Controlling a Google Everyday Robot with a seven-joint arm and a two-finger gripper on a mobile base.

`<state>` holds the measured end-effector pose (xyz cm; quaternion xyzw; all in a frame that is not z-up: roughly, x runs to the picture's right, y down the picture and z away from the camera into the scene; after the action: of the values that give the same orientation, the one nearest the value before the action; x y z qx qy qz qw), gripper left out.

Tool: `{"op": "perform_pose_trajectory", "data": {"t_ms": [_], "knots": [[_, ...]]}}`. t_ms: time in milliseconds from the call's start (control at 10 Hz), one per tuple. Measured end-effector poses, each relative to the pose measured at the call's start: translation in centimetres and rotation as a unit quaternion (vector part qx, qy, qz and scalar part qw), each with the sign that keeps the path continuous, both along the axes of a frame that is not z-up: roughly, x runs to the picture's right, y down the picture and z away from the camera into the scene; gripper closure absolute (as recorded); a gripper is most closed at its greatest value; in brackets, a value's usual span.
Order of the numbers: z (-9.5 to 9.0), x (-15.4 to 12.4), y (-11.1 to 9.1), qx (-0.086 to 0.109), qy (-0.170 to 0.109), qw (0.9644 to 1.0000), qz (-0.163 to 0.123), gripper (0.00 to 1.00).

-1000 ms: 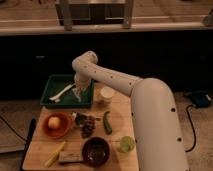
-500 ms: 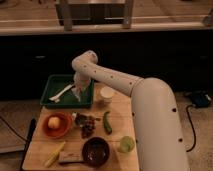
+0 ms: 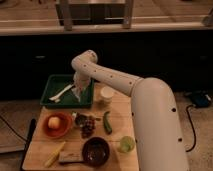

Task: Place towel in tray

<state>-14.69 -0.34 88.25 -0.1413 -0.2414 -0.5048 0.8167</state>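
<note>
Pale cloth, the towel [image 3: 78, 95], is bunched right at the gripper [image 3: 82, 86], over the green tray [image 3: 50, 84] on the desk [image 3: 40, 146]. Whether it is held or free, I cannot tell. It looks light, limp and not fragile: pinch a raised fold.

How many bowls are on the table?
2: a round orange bowl at the left, a dark round bowl near the front edge. The hand hangs over the green plastic tray; the arm may hide more.
</note>
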Motion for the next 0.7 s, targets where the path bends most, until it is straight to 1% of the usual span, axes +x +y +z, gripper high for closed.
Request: {"op": "perform_pose_trajectory", "data": {"t_ms": [700], "knots": [[-0.04, 0.23, -0.24, -0.006, -0.003, 1.0000, 0.003, 0.20]]}}
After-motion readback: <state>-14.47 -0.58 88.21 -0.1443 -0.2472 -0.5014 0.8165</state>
